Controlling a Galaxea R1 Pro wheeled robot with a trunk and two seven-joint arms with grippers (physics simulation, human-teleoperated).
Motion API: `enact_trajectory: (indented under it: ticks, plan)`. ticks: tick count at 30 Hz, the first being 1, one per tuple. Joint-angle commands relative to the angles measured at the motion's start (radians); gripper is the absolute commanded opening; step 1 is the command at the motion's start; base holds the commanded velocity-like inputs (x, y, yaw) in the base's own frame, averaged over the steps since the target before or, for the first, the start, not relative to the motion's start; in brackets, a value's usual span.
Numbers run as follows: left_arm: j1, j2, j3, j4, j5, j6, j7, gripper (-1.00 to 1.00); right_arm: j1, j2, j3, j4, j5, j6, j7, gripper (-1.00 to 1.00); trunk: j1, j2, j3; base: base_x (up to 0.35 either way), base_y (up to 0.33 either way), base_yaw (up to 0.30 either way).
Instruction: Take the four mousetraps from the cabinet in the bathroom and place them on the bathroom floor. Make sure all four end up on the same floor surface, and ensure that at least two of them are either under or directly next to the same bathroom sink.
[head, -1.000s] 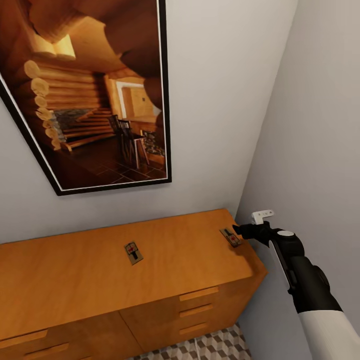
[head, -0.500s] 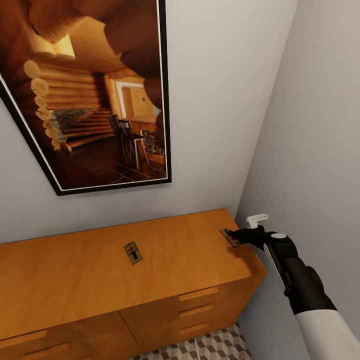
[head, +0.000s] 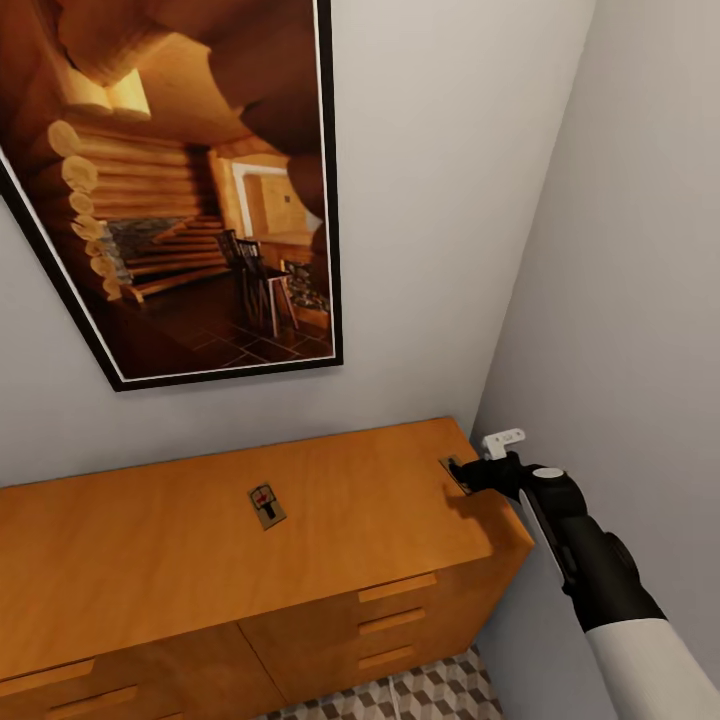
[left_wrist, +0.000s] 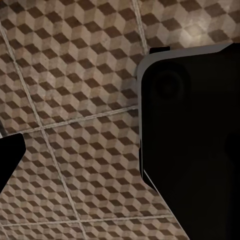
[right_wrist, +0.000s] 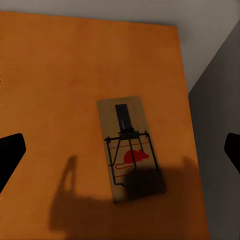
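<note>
Hovering with fingers spread wide apart, the right gripper (head: 472, 473) hangs over a mousetrap (right_wrist: 131, 153) lying flat at the cabinet (head: 300, 520) top's right end, close to the side wall. A second mousetrap (head: 266, 505) lies mid-cabinet. Left gripper's finger state cannot be told; its camera faces the bathroom floor (left_wrist: 70, 100)

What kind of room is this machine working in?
Probably a corner of a home, perhaps a bathroom: a wooden cabinet with drawers against grey walls, a large framed picture above it, and cube-patterned floor tiles. Two mousetraps lie on the cabinet top.
</note>
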Motion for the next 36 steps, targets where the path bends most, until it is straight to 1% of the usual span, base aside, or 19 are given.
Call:
enact_trajectory:
  ticks: [1, 36]
  plan:
    - [-0.002, 0.000, -0.003, 0.005, -0.007, -0.006, 0.007, 1.00, -0.001, -0.001, 0.002, -0.001, 0.011, 0.004, 0.007, 1.00, 0.001, -0.002, -0.002, 0.000, 0.000, 0.000]
    - [0.002, 0.000, -0.003, 0.005, -0.007, -0.006, 0.007, 1.00, -0.001, -0.004, 0.000, 0.000, 0.004, 0.000, 0.010, 1.00, 0.001, -0.002, -0.009, 0.000, 0.000, 0.000]
